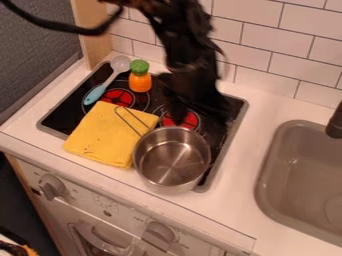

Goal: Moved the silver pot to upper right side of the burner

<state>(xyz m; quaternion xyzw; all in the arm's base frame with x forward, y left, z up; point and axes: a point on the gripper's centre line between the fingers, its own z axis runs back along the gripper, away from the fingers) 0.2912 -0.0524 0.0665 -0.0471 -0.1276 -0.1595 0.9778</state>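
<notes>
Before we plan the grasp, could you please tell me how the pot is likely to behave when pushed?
The pot will probably stay stiff, since it looks metal. Its smooth side may prove slippery. Its thin handle crosses the cloth, so it might catch there.

"That rounded grey sink [263, 172] is cut off at right."

"So is the black robot arm [186, 47], up top, and the shiny silver pot [170, 162] hides some flat black stovetop [70, 107]."
</notes>
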